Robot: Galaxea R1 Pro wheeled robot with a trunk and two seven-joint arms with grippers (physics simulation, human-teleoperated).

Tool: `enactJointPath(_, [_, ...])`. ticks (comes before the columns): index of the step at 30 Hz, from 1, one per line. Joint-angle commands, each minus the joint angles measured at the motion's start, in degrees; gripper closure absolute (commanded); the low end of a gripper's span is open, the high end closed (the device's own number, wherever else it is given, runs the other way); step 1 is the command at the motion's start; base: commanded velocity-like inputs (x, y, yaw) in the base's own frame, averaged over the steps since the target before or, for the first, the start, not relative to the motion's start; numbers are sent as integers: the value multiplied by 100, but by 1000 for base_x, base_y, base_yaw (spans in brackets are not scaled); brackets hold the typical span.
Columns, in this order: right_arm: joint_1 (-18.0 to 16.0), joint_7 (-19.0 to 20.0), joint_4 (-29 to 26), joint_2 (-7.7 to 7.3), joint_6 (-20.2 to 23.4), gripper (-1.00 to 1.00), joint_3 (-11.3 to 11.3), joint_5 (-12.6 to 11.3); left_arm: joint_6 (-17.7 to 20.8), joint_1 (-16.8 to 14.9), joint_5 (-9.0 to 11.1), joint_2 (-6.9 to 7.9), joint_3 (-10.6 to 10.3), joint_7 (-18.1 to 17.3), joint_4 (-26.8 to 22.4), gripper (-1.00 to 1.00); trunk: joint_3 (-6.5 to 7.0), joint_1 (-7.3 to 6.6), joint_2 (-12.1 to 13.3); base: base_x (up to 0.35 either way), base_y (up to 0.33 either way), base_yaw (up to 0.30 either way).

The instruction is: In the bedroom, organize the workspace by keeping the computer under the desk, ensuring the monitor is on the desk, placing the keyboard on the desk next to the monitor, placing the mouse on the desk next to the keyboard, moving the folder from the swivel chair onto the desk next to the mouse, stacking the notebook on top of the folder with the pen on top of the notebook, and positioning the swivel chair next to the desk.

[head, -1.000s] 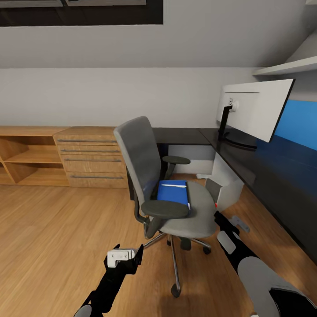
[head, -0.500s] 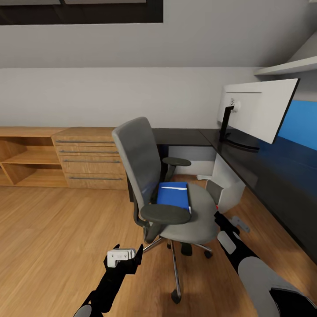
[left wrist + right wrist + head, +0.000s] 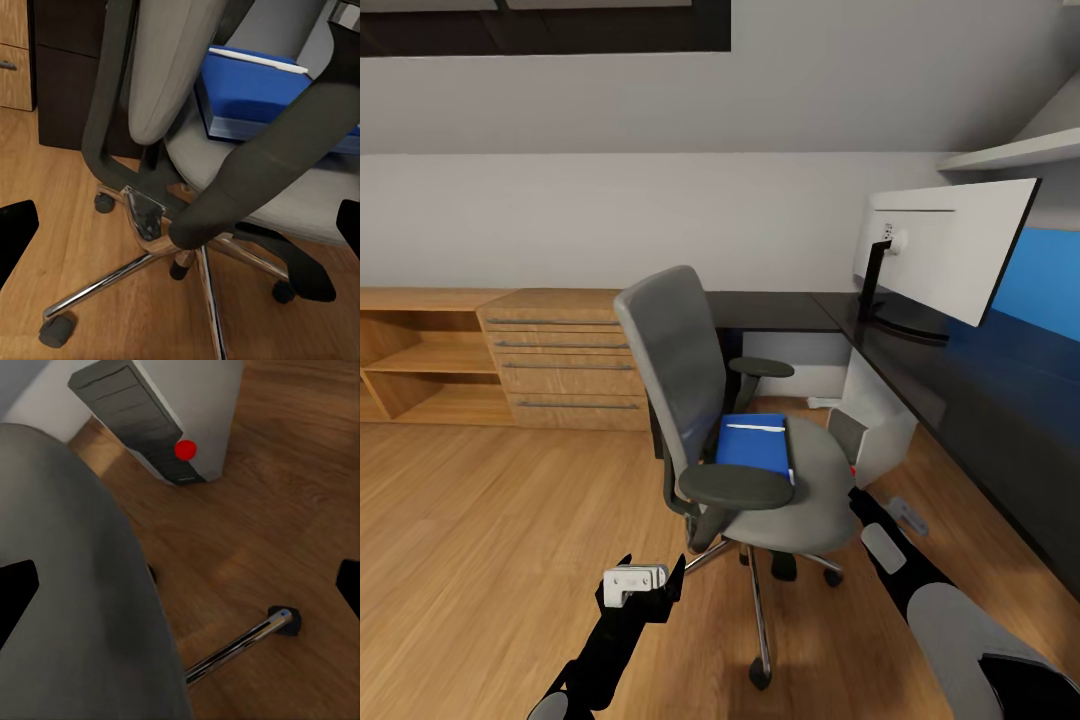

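Folder step is what's in hand, probably. The folder (image 3: 754, 441) is seen on the chair (image 3: 745, 440) seat at 12 o'clock, monitor (image 3: 950, 255) on the desk (image 3: 960, 375) at 2. Left gripper (image 3: 643, 578) and right gripper (image 3: 180, 577) are spread open, nothing held. A reach over the armrest is needed next.

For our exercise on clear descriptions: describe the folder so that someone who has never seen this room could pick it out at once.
Find the grey swivel chair standing on the wooden floor beside the dark desk. On its seat, between the armrests, lies the folder. It is flat and bright blue with a thin white strip near its back edge, the only blue thing on the chair.
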Motion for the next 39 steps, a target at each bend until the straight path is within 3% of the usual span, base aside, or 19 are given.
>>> enactJointPath(1, [-3, -3, -3, 0, -26, -100, 9, -65, 18, -6, 29, 6, -16, 45, -9, -100, -6, -1, -2, 0, 0, 0])
enactJointPath(14, [-3, 10, -20, 27, -50, -100, 24, -81, 18, -6, 29, 6, -7, 45, -9, -100, -6, -1, -2, 0, 0, 28])
enactJointPath(39, [-3, 36, -28, 20, -52, -100, 14, -81, 18, -6, 29, 6, 11, 45, -9, -100, -6, -1, -2, 0, 0, 246])
